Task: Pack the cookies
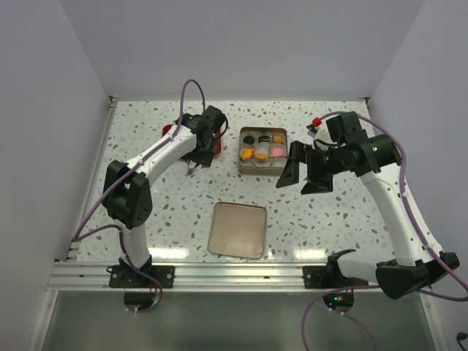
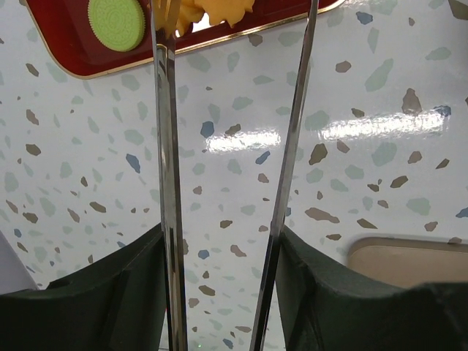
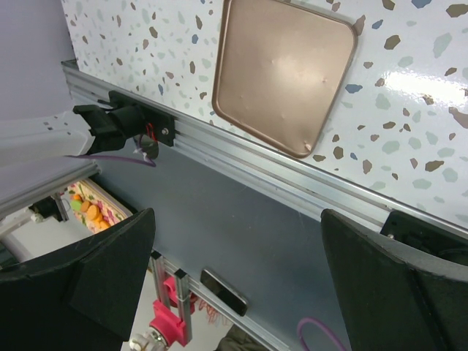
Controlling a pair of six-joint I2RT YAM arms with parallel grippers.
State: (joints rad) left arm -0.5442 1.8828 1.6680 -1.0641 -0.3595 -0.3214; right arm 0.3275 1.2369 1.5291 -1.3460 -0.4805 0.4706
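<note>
Cookies [image 2: 117,22] cut off at frame edge | left gripper [image 2: 235,29] part-open, empty, tips cropped | right gripper [image 3: 234,278] wide, empty

Lab test booth: white walls [image 1: 44,110], aluminium rail [image 1: 219,276]

A: What's in the tin [image 1: 242,165]?
B: Far row, two black cookies [image 1: 249,139] and a yellowish cookie [image 1: 278,137]. Near row, two orange cookies [image 1: 247,154] and a pink cookie [image 1: 278,151].
A: Others?
B: Round ridged green cookie [image 2: 117,22] and scalloped yellow cookie [image 2: 216,9], flat on the red tray [image 2: 62,44].
</note>
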